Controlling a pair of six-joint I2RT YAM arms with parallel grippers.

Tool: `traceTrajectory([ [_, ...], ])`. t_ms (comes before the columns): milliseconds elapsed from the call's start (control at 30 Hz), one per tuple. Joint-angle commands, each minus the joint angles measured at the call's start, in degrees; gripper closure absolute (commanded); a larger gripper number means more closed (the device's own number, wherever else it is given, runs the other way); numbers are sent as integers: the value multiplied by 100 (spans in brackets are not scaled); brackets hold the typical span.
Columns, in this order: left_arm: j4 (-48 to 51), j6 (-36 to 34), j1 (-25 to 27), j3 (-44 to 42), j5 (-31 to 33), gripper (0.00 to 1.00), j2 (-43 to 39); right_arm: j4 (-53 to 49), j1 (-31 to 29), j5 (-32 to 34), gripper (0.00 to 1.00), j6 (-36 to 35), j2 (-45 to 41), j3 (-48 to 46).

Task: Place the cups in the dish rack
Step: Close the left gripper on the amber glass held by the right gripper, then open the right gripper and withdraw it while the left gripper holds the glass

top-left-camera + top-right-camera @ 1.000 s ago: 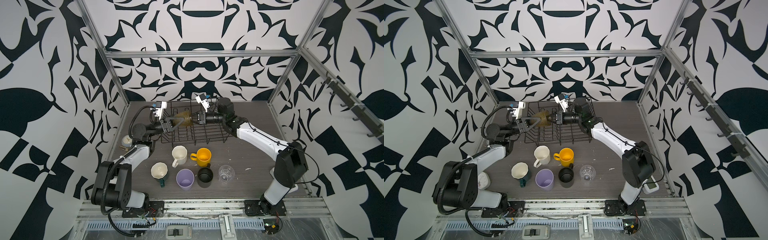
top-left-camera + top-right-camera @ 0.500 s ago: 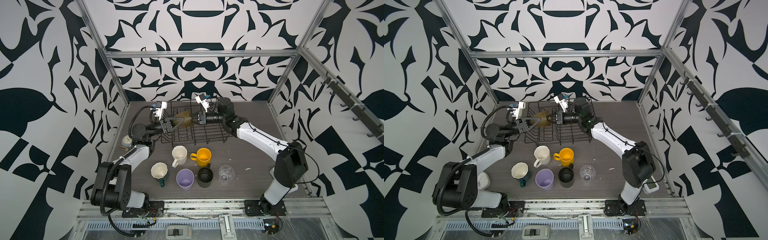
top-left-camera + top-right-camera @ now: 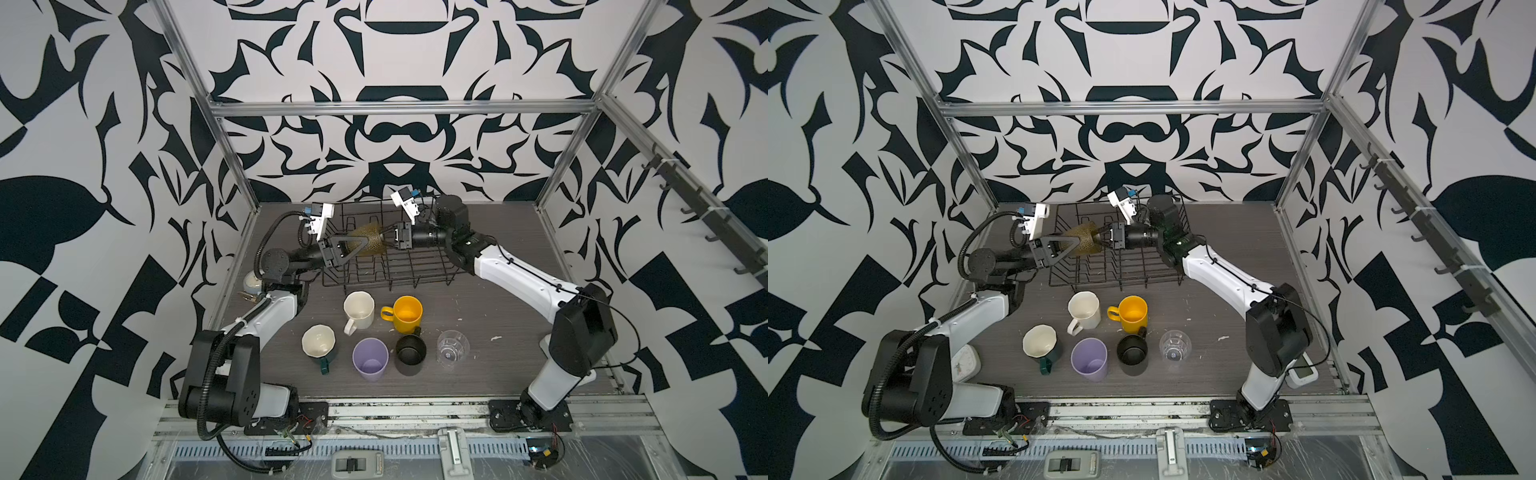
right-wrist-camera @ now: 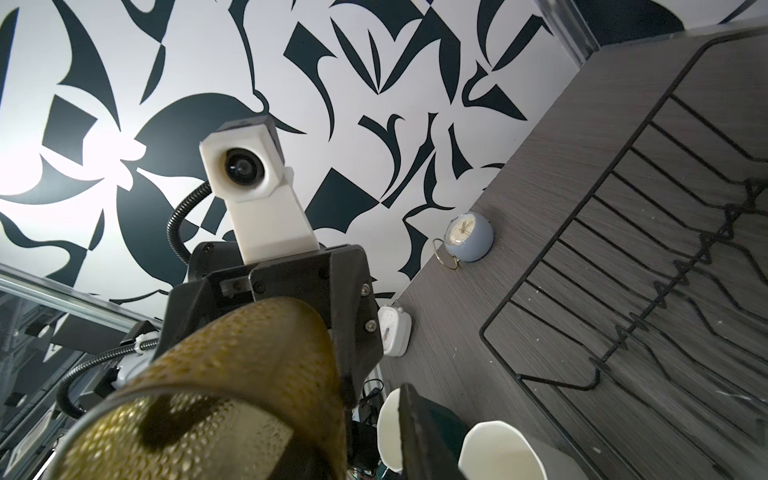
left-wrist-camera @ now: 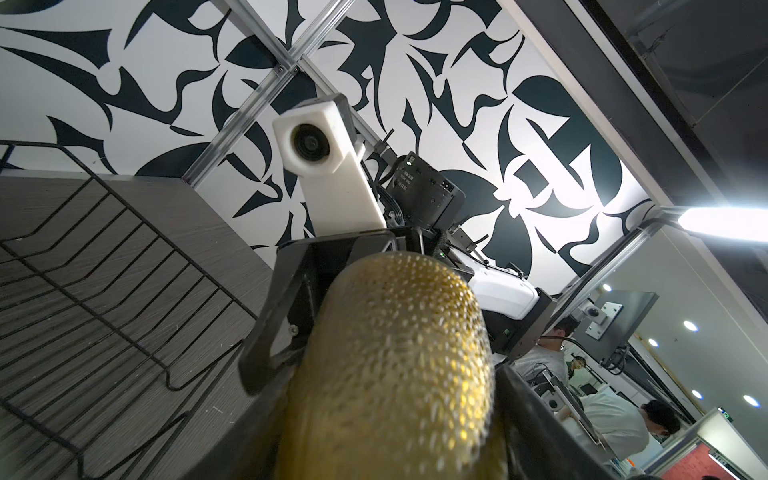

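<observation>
Hanging sideways over the black wire dish rack (image 3: 415,270), the dimpled amber tumbler (image 3: 375,242) is clamped by the left gripper (image 3: 362,246); the right gripper (image 3: 385,243) seems parted at its rim, suggesting a handover.

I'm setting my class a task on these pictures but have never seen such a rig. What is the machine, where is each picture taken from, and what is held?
A robot's left arm and right arm work over a grey table, each ending in a two-fingered gripper. Two pictures look down from overhead; two come from cameras on the wrists. On the table stand a black wire dish rack and, nearer, a cream mug, yellow mug, dark-green mug, lilac tumbler, black mug and clear tumbler. The left gripper clamps an amber tumbler, lying sideways, above the rack. The right gripper is at its rim, jaws apart, seemingly not gripping.
</observation>
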State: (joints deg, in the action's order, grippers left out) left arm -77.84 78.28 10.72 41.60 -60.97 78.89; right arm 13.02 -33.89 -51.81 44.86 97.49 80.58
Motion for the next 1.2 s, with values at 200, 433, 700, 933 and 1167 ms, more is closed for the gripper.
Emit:
traceTrajectory([
  [200, 102, -59, -174, 278, -174, 100, -371, -116, 638, 602, 56, -39, -761, -551],
  [433, 6197, -3761, -202, 1339, 948, 100, -1292, -1586, 1167, 1716, 42, -1101, -1653, -1089],
  [700, 9541, -5250, -220, 3097, 2675, 100, -694, -2598, 1244, 3031, 21, -2074, -2533, -1443],
  [933, 10388, -5471, -211, 4144, 3385, 100, 250, -2956, 1262, 3433, 13, -2416, -2938, -1643],
  [1167, 11175, -5672, -137, 5173, 4250, 100, 1090, -3124, 1271, 3467, 1, -2658, -3216, -1826],
])
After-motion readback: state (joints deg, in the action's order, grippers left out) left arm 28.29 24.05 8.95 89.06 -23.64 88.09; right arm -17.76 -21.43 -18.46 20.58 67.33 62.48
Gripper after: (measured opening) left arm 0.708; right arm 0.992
